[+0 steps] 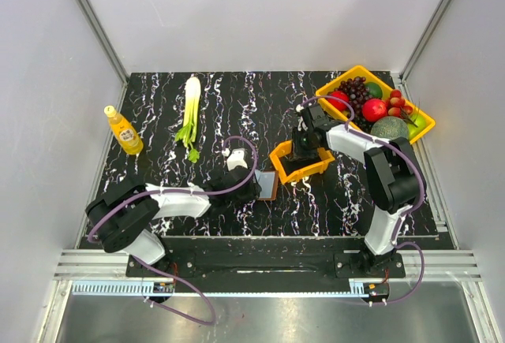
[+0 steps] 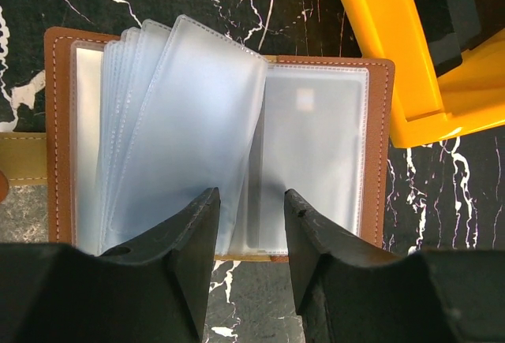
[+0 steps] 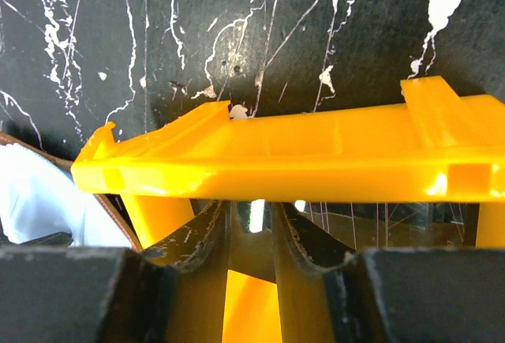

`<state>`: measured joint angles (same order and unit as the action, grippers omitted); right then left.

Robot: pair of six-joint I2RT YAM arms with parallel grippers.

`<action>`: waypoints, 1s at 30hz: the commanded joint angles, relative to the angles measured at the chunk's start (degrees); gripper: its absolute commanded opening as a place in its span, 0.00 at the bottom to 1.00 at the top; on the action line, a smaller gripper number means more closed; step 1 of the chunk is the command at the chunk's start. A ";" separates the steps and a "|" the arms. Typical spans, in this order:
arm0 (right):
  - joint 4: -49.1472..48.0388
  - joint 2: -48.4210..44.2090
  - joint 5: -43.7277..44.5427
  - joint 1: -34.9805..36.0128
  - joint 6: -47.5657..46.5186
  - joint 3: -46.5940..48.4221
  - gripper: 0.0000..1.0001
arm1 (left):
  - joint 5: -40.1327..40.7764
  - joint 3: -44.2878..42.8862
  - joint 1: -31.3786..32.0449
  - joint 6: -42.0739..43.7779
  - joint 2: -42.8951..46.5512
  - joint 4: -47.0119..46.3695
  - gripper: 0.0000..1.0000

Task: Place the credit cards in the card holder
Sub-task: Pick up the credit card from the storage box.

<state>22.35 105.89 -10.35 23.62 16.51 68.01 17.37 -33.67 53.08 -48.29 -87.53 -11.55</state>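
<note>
The brown card holder [image 1: 268, 185] lies open on the black marble table. In the left wrist view its brown rim [image 2: 380, 146] frames several fanned clear plastic sleeves [image 2: 189, 122]. My left gripper [image 1: 251, 184] is open and empty, its jaws [image 2: 251, 195] straddling the sleeves at the wallet's near edge. My right gripper [image 1: 304, 152] reaches down inside the small orange bin [image 1: 278, 158]. Its fingers [image 3: 251, 205] stand a narrow gap apart and the tips are hidden under the bin's rim [image 3: 300, 154]. A glossy grey flat surface [image 3: 387, 225] lies in the bin; I cannot make out the credit cards clearly.
The orange bin [image 2: 387, 35] stands right beside the wallet's right edge. A yellow tray [image 1: 341, 83] of fruit sits at the back right. A yellow bottle [image 1: 124, 130] and a leek [image 1: 191, 106] lie at the back left. The wallet's olive strap [image 2: 20, 158] points left.
</note>
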 commanded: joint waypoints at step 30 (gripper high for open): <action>0.15 1.17 -3.18 0.11 0.98 2.66 0.38 | -3.83 0.27 -1.40 1.54 -3.35 1.79 0.42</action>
<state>22.50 107.24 -11.49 23.62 17.98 69.21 15.16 -33.74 52.05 -47.79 -88.33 -13.37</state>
